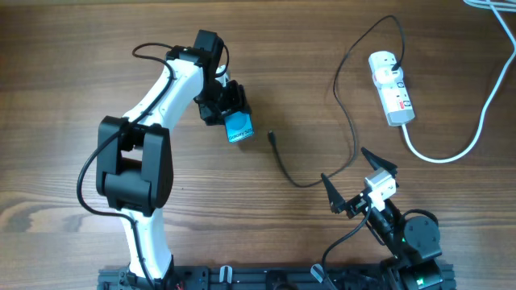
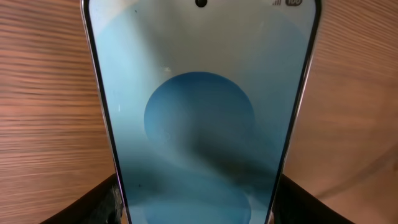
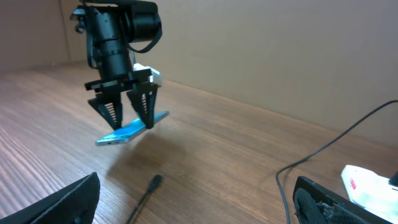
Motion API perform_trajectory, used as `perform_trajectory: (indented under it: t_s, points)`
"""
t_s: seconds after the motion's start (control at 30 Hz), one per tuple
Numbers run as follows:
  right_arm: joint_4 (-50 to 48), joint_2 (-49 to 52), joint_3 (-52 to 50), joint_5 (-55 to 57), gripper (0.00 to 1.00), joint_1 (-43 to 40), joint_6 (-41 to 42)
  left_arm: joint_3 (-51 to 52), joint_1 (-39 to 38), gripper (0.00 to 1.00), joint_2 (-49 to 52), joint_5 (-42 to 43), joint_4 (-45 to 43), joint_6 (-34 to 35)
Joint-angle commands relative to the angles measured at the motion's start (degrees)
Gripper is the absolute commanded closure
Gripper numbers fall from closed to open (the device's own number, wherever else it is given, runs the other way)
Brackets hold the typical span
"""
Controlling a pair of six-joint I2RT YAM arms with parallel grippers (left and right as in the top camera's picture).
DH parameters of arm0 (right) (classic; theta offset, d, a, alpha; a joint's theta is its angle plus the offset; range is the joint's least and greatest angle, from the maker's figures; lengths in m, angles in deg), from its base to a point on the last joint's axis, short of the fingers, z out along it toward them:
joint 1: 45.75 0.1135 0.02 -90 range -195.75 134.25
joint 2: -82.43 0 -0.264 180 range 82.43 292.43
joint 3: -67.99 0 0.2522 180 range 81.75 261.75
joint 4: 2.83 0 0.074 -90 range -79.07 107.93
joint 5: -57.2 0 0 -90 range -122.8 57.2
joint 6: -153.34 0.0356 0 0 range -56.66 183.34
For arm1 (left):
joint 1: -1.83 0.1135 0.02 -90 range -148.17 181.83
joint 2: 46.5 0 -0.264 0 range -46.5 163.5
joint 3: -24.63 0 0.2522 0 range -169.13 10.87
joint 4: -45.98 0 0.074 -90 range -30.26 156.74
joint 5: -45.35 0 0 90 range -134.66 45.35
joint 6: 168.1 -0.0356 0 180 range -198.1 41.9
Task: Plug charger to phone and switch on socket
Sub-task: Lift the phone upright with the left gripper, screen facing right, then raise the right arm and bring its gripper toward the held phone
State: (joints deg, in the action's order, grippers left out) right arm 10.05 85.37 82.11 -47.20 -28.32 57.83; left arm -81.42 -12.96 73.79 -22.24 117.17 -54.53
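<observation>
Brown wood-grain table [image 1: 48, 97] fills the scene, with a plain tan wall behind it in the right wrist view. On the left stands the large white-and-black left arm [image 1: 153, 105], reaching toward the table's middle. A smaller, mostly black right arm [image 1: 411, 238] sits at the front right.

A thick white cord [image 1: 439, 159] curves away from the socket [image 1: 391, 89], a short white power strip with small red marks, lying flat at the far right.

The left gripper [image 3: 132, 121] points downward, its two black fingers closed on the long sides of the phone [image 1: 239, 126]. The phone hangs tilted above the wood, with its shadow beneath. Its lit screen shows pale teal with a darker blue circle, a thin dark frame and a small camera hole at the top edge.

The right gripper [image 1: 355, 179] has its jaws spread wide and holds nothing.

The charger [image 1: 310, 185], a thin black cable, runs from the socket's far end and loops past the right gripper. Its small black plug tip [image 1: 272, 137] lies on the table near the phone, not touching it.
</observation>
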Motion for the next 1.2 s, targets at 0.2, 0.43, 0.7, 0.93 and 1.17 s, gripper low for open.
perform_trajectory:
  t_s: [0.2, 0.43, 0.7, 0.93, 1.17]
  points:
    - [-8.87, -0.02, 1.53, -7.54, 0.00, 0.13, 10.75, 0.37, 0.33, 0.34, -2.45, 8.20, -0.13, -3.69]
    - [1.05, 0.63, 11.32, -7.48, 0.00, 0.11, 11.69, 0.37, 0.33, 0.33, -2.45, 8.20, -0.11, -3.69]
    - [17.00, 19.37, 32.83, -6.27, 0.00, 0.13, 11.47, 0.37, 0.33, 0.33, -2.45, 8.20, -0.11, -3.69]
    - [18.49, 45.09, 48.06, -19.71, 0.00, 0.13, 13.66, 0.37, 0.33, 0.32, -2.45, 8.20, -0.11, -3.69]
    - [13.51, 63.43, 47.95, -26.16, 0.00, 0.17, 30.64, 0.37, 0.33, 0.32, -2.45, 8.20, -0.11, -3.69]
